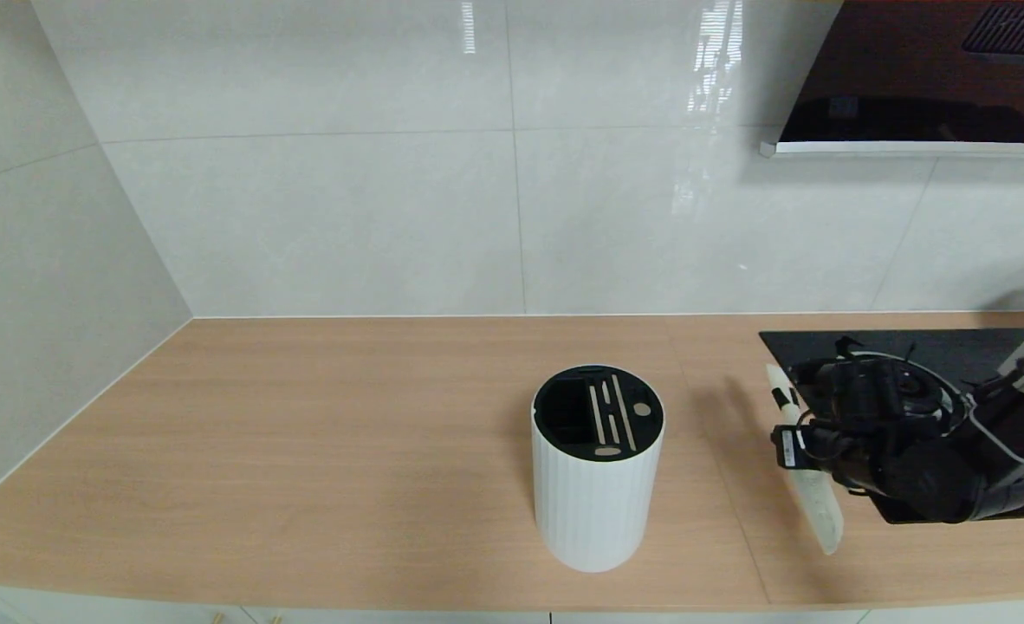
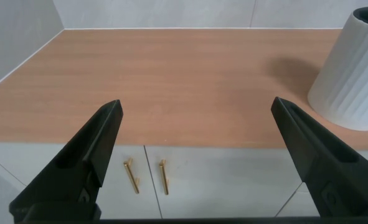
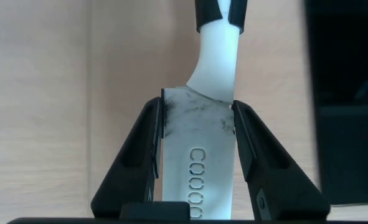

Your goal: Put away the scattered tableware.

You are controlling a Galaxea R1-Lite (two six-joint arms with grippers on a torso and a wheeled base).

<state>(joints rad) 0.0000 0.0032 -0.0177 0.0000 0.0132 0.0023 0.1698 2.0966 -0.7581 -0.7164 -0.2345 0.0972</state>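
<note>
the step in hand is judged to be the carrying of the knife (image 1: 819, 511) to the white holder (image 1: 597, 468). the knife, white with a black band at the handle, is seen at the right of the head frame, between the holder and the black hob (image 1: 910, 347). it is held at the blade by the right tool (image 1: 796, 444), with a finger pressed on each side. whether it is lifted off the surface (image 1: 347, 433) cannot be told. the left tool (image 2: 196, 106) is opened wide and nothing is held in it. for the next move, the knife is probably to be brought over the holder, turned blade down and lined up with a narrow slot (image 1: 616, 416). since the blade itself is gripped, a re-grip may be needed.
</note>
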